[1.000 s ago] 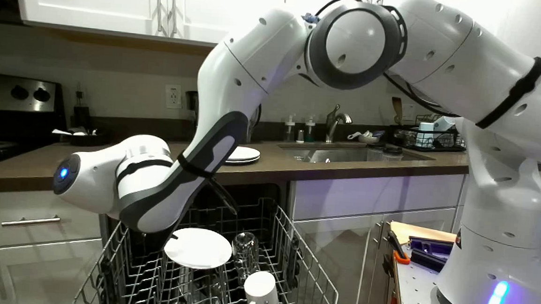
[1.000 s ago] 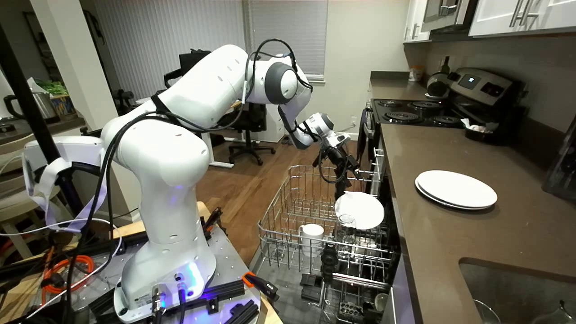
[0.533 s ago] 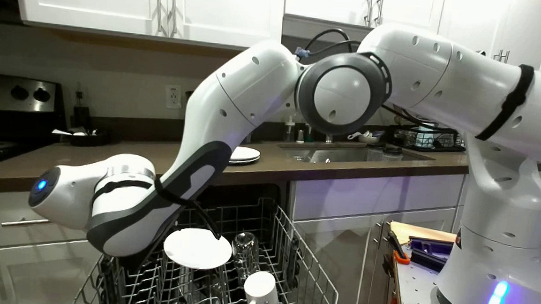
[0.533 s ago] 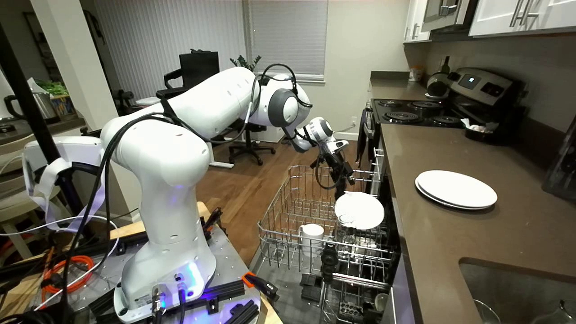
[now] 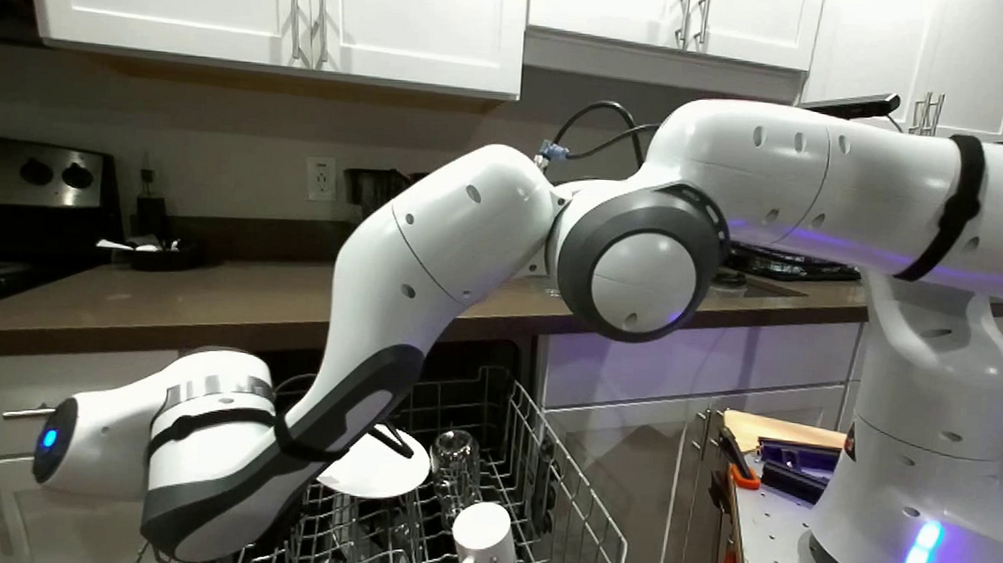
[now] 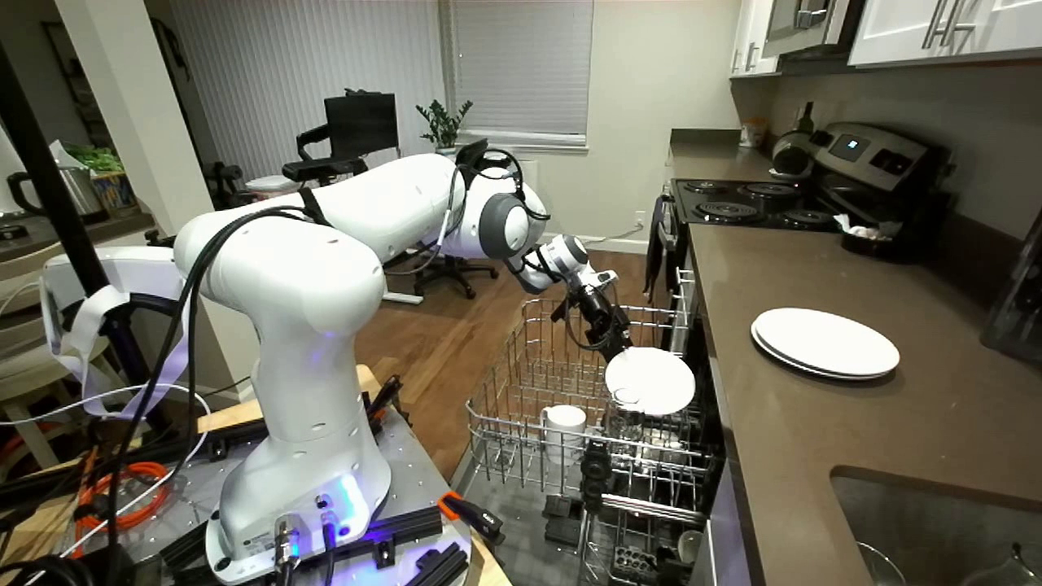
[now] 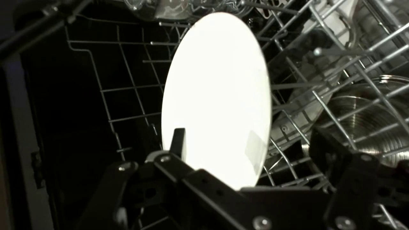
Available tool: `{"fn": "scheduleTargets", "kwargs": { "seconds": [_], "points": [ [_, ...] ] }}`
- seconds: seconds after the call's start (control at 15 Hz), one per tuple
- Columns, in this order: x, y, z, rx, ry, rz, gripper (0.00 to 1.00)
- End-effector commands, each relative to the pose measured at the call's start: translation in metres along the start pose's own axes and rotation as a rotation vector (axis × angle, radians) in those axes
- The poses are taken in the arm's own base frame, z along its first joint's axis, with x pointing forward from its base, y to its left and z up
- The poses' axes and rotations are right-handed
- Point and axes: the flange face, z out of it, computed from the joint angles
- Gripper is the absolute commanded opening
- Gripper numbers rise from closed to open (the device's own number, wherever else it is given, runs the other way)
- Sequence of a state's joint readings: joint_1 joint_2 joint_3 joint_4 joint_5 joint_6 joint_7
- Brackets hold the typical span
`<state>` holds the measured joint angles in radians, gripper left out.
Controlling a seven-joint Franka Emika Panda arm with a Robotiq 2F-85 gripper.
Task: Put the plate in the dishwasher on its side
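The arm (image 5: 434, 251) is bent at the elbow (image 5: 641, 277); the gripper (image 7: 248, 140) is angled downward, its fingers (image 7: 178, 142) spread apart.

In an exterior view the brown worktop (image 6: 781, 277) runs down the right of the frame, bearing stacked white plates (image 6: 826, 342) at middle right, a shallow black dish (image 6: 871, 247) higher up, and a dark object (image 6: 1017, 305) cut off by the right edge.
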<state>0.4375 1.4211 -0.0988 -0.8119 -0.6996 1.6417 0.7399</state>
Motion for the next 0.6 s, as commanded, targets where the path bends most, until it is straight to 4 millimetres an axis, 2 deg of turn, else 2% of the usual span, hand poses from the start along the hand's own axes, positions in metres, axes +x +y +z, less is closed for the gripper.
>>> {"fn": "scheduleTargets", "kwargs": {
  "seconds": [0.0, 0.4, 0.53],
  "points": [
    [0.001, -0.003, 0.011, -0.066, -0.018, -0.075, 0.67],
    [-0.002, 0.0, 0.043, -0.121, -0.028, -0.122, 0.27],
    [0.002, 0.001, 0.038, -0.089, -0.024, -0.126, 0.15]
  ]
}}
